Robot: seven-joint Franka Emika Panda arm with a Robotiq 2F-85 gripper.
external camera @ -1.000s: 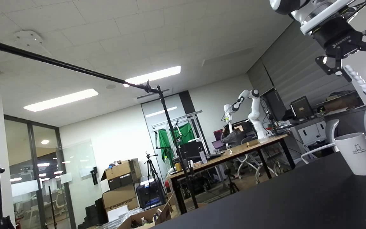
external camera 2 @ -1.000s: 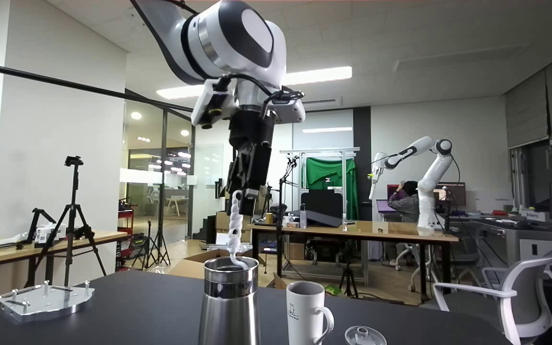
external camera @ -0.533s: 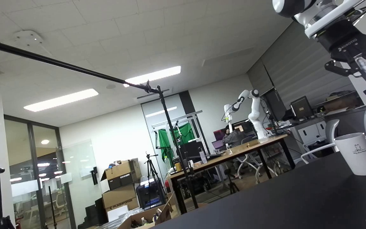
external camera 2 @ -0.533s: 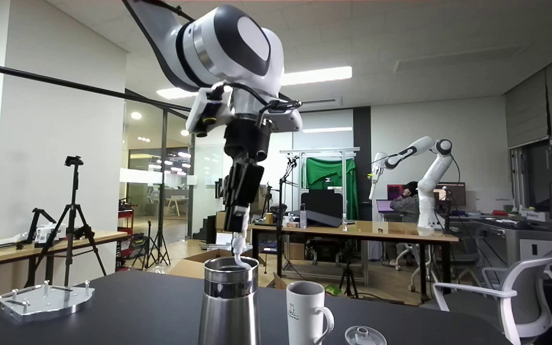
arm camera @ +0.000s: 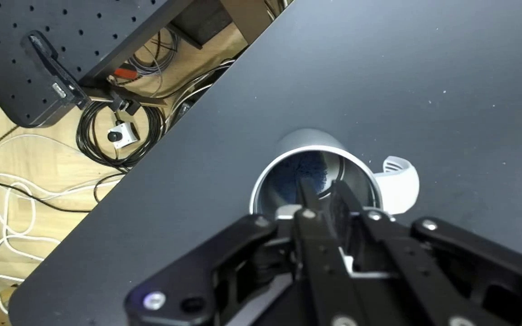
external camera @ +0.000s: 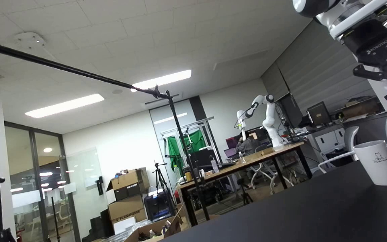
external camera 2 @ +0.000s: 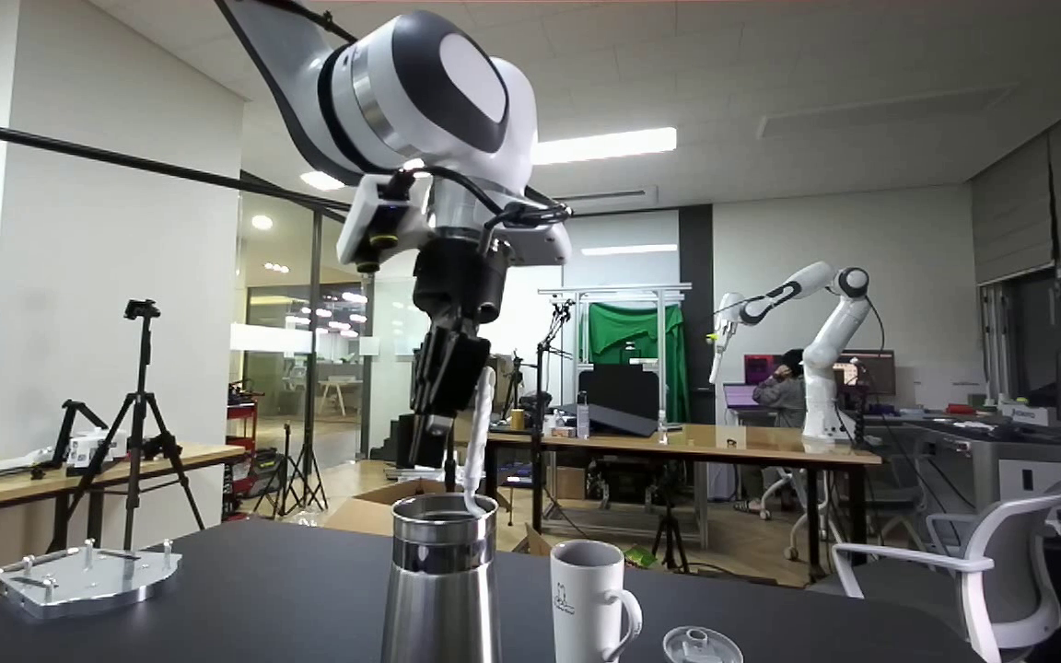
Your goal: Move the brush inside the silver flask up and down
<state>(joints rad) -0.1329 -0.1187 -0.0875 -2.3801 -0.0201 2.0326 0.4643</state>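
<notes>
White and nearly upright, the brush [external camera 2: 479,437] rises out of the flask [external camera 2: 444,599], bristles [arm camera: 308,170] down inside. In an exterior view it stands toward the flask's right rim, the gripper [external camera 2: 429,440] above the flask's left side; the jaws stand close together, but whether they pinch the brush I cannot tell. An upward stroke likely needs them squarely about it, along the flask's axis.

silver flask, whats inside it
In the wrist view, the silver flask holds a dark blue, bristly brush head. The gripper fingers cover the lower part of the opening, so what lies beneath them cannot be seen.
</notes>
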